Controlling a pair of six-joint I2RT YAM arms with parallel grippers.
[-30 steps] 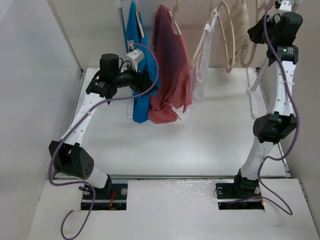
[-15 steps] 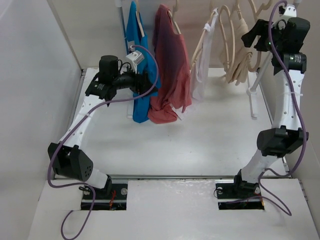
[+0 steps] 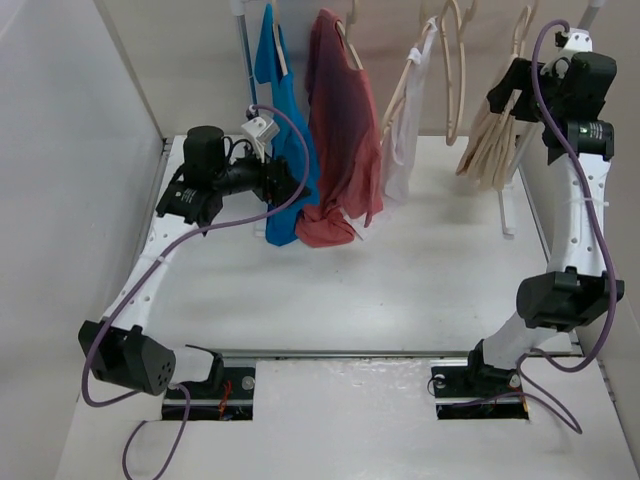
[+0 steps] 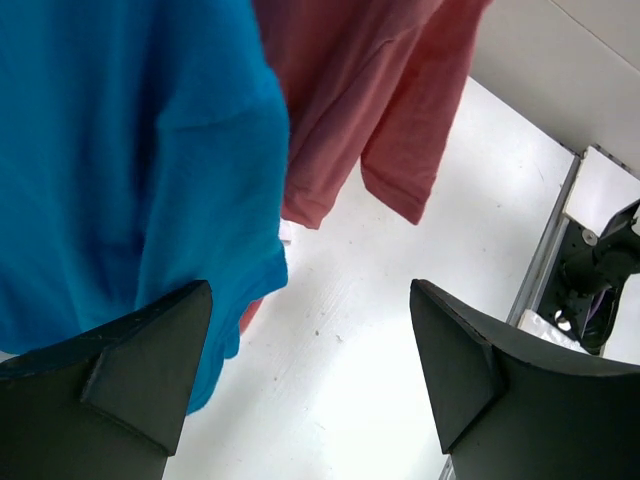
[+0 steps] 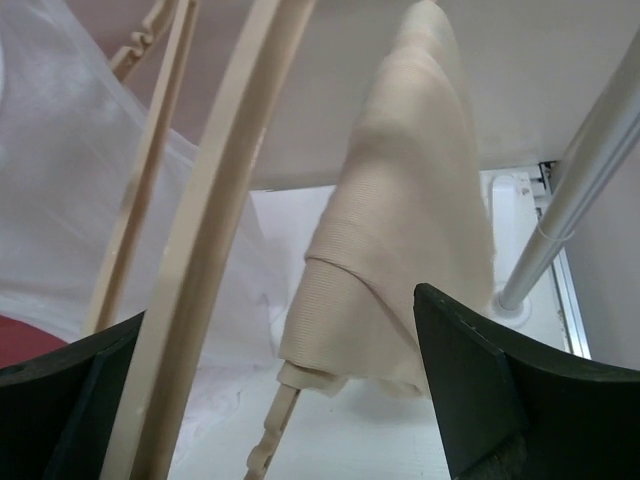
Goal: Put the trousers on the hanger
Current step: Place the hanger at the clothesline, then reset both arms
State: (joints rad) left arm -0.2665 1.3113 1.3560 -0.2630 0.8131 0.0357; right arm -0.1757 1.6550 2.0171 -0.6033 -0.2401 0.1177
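Plain beige trousers [image 5: 400,250], red T-shirt [image 3: 340,130]

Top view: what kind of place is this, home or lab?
Probably a lab test cell: a white table boxed in by plain panels, a rack pole at the back with a blue shirt, red T-shirt and trousers hanging, and a left arm and right arm bolted at the near edge.

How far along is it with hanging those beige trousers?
Done: the trousers look draped over the hanger. In hand: nothing; the right gripper is open beside them, and the left gripper is open by the blue shirt. Left: probably only drawing clear.
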